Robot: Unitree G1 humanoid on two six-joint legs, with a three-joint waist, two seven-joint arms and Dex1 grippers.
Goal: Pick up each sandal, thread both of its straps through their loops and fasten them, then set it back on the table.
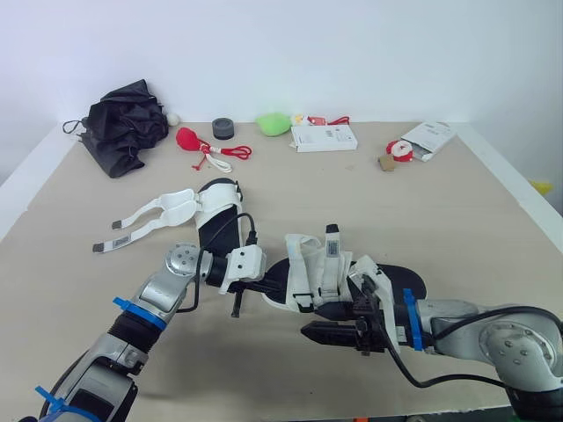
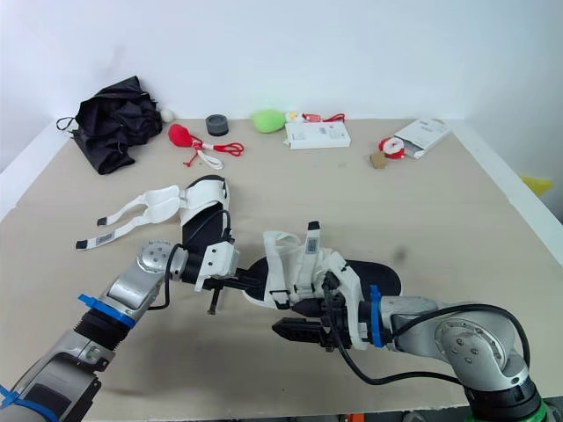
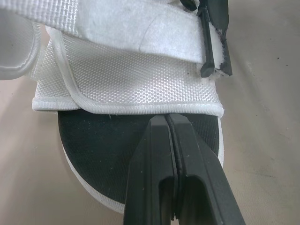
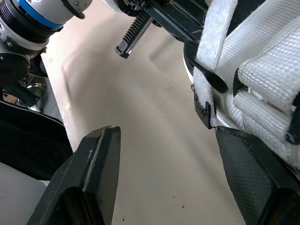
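Note:
A sandal (image 1: 391, 281) with a black sole and white straps (image 1: 310, 264) lies in the middle of the table, one strap end sticking upward. My left gripper (image 1: 266, 283) is shut, its fingertips (image 3: 159, 123) meeting at the sandal's toe over the black insole, against the edge of the white front strap (image 3: 131, 89). My right gripper (image 1: 327, 322) is open beside the sandal's near side; one finger (image 4: 248, 154) lies close under the straps, with nothing gripped. A second sandal (image 1: 216, 207) lies further back on the left, its two straps (image 1: 145, 224) loose and spread leftward.
Along the back of the table sit a black folded umbrella (image 1: 126, 125), a red pouch with cord (image 1: 189, 139), a black tape roll (image 1: 223, 128), a green object (image 1: 274, 123), a white box (image 1: 324, 137) and a white packet (image 1: 428, 136). The table's front edge (image 1: 264, 406) is close.

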